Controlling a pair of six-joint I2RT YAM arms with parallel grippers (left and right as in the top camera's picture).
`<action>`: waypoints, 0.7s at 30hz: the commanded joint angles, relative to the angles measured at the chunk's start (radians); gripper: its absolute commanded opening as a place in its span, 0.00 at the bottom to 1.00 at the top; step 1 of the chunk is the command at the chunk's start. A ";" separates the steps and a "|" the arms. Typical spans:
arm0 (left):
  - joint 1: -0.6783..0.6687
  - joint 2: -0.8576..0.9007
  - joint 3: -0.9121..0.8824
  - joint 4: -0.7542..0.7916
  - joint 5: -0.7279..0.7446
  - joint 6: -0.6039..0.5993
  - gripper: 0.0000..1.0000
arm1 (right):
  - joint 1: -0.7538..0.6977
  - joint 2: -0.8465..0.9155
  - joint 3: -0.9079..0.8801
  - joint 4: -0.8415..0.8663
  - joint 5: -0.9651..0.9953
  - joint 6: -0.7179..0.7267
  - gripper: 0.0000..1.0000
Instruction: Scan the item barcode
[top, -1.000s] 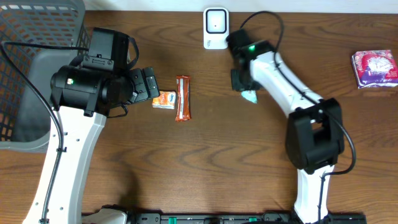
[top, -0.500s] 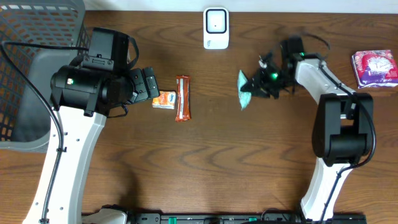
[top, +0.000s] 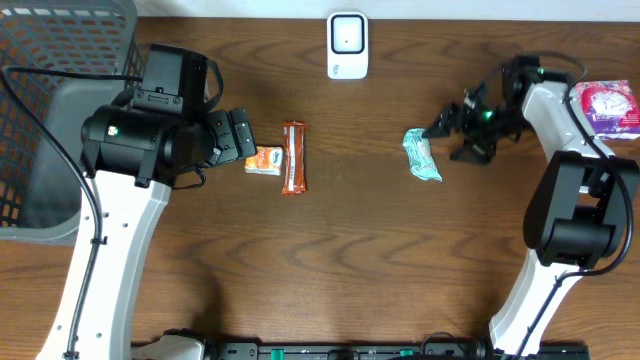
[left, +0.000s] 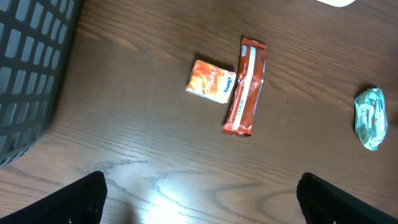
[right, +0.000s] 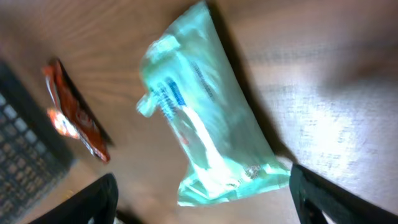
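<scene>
Closest in: my right pincer (right: 202, 202) has its fingers spread wide and nothing in its grip. The one mint-green packet (right: 205, 118) lies flat on the desk (top: 350, 260) right in front of it, near end beyond my two fingertips. Can't tell if one finger brushes its corner. The print is too blurry for me to spot a barcode.

My left pincer (left: 211, 199) is wide open too, and empty. Ahead of it lie one small orange packet (left: 211, 81) and one red-brown bar (left: 246, 86), right beside each other.

Further out there's one pink packet (top: 603, 108) by the right edge and one grey basket (top: 50, 60), cut off at the left edge. One white scanner (top: 347, 45) stands at the far edge, well apart from the green packet.
</scene>
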 joint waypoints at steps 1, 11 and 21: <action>0.003 -0.002 0.013 0.000 -0.006 0.009 0.98 | 0.047 -0.023 0.048 -0.028 0.129 -0.052 0.85; 0.003 -0.002 0.013 0.000 -0.006 0.009 0.98 | 0.148 -0.022 -0.008 0.014 0.402 -0.054 0.62; 0.003 -0.002 0.013 0.000 -0.006 0.010 0.98 | 0.280 -0.022 -0.147 0.155 0.608 -0.090 0.47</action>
